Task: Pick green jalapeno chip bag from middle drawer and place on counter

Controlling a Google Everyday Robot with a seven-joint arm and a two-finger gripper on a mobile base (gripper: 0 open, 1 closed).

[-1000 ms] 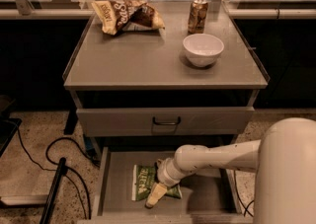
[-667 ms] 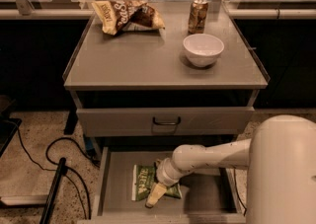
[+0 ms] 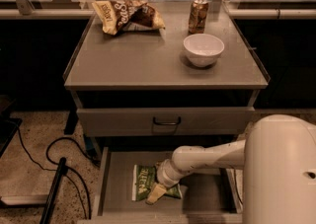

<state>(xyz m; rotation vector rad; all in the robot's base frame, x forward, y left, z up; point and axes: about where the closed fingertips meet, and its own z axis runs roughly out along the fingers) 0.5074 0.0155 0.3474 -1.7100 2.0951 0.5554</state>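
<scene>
The green jalapeno chip bag (image 3: 143,182) lies flat on the floor of the open middle drawer (image 3: 117,188), its plain white strip towards the left, with pale lettering on the green beside it. My gripper (image 3: 156,193) reaches in from the right on the white arm and sits over the bag's middle and far right part. The counter (image 3: 148,57) is the grey cabinet top above.
On the counter stand a brown-and-yellow chip bag (image 3: 129,15) at the back left, a soda can (image 3: 198,16) at the back right and a white bowl (image 3: 203,49). The shut upper drawer front with a black handle (image 3: 166,121) overhangs the open drawer. Black cables (image 3: 54,168) lie on the floor at left.
The arm's large white housing at the right has shifted a little to the left. The gripper stays over the green bag in the drawer, and the bag has not moved.
</scene>
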